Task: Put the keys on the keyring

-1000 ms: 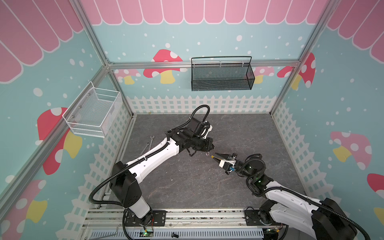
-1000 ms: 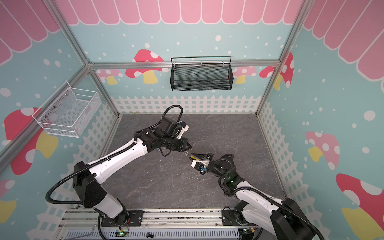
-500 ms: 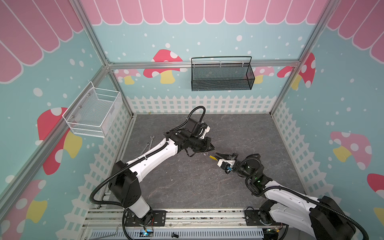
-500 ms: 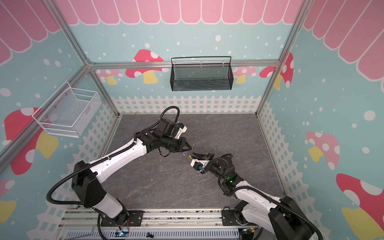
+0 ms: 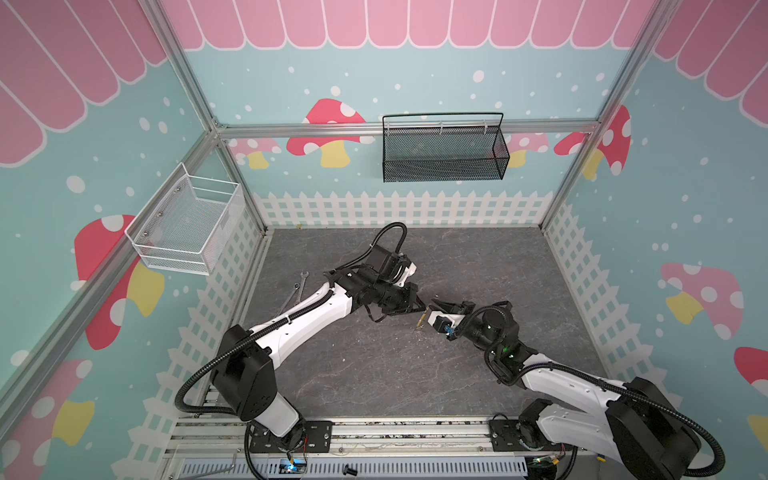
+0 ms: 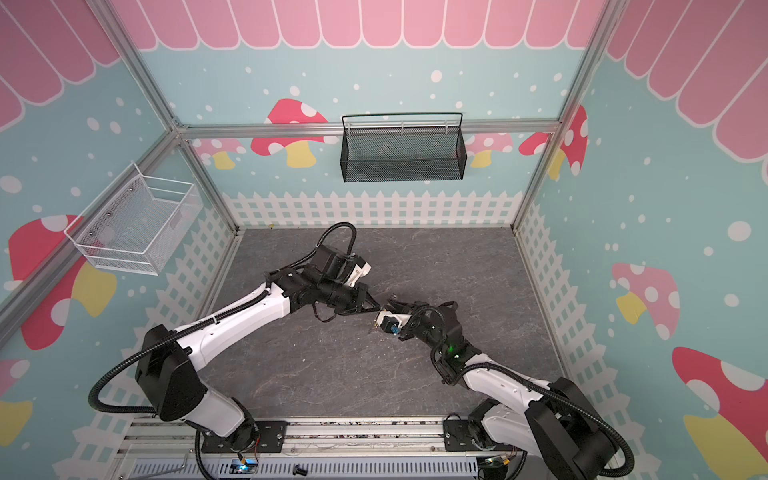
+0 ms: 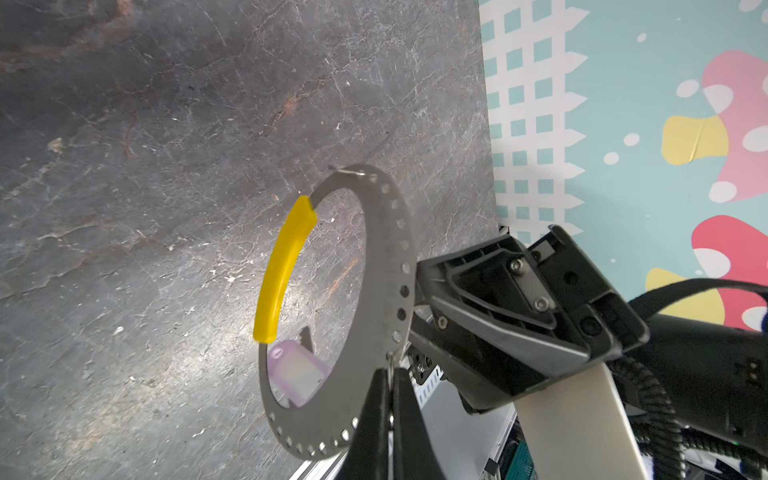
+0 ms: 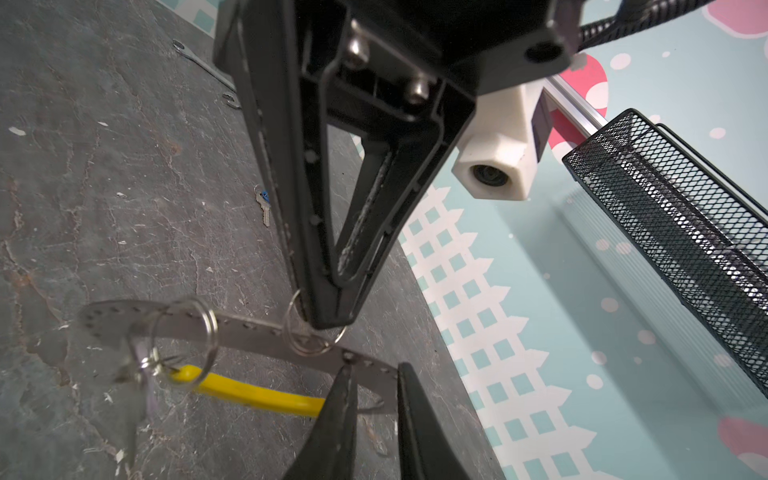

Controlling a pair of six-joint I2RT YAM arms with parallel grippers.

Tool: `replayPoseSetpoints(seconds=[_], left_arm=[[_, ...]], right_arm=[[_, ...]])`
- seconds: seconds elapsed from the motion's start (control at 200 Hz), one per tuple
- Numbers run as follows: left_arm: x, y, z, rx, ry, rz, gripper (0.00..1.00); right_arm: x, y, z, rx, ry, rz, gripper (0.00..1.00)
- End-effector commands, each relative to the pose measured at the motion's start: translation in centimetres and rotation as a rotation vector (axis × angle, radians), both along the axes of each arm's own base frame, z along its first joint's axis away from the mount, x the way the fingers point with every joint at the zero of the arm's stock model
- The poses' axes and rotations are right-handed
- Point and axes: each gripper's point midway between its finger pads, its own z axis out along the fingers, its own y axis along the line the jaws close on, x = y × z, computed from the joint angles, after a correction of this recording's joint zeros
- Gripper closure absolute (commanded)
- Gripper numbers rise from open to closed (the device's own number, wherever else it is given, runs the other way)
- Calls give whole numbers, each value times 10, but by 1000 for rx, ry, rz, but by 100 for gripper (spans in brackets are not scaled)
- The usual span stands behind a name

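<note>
The keyring [image 7: 386,249] is a flat grey holed band with a yellow segment [image 7: 286,266], held off the floor between both arms; in a top view only the yellow [image 5: 420,322] shows. My left gripper [image 7: 390,386] [image 5: 424,308] is shut on a small split ring [image 8: 299,345] hooked on the band. My right gripper [image 8: 372,368] [image 5: 431,311] has its fingers [image 7: 478,291] a narrow gap apart, with the band's rim between the tips. The lilac-tagged key [image 7: 297,374] hangs from the band by its ring [image 8: 203,328]. The blue-tagged key [image 8: 264,205] lies on the floor.
Long silver wrenches [image 5: 297,291] lie near the left wall. A white wire basket [image 5: 187,224] hangs on the left wall and a black mesh basket [image 5: 442,149] on the back wall. The floor is dark grey stone.
Both arms have shifted a little, and the keyring between them has moved along. The left gripper stays shut on the split ring.
</note>
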Motion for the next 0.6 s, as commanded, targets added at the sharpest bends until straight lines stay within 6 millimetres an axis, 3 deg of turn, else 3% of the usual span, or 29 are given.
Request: replayPoseSetpoints(seconds=[0.0,0.185,0.365,0.595], left_arm=[[-2,-2,15,-77,13,14,100],[3,2,17,-153,56,74,100],[6,1,22,-209,78,107,100],[5,-2,27,-251,104,114,100]], right_arm=[[0,10,11,-3,-46,55,79],[-8,3,16,28,-72,46,78],[-36,3,15,41,-128,148,80],[-41,13,18,41,-154,219,83]])
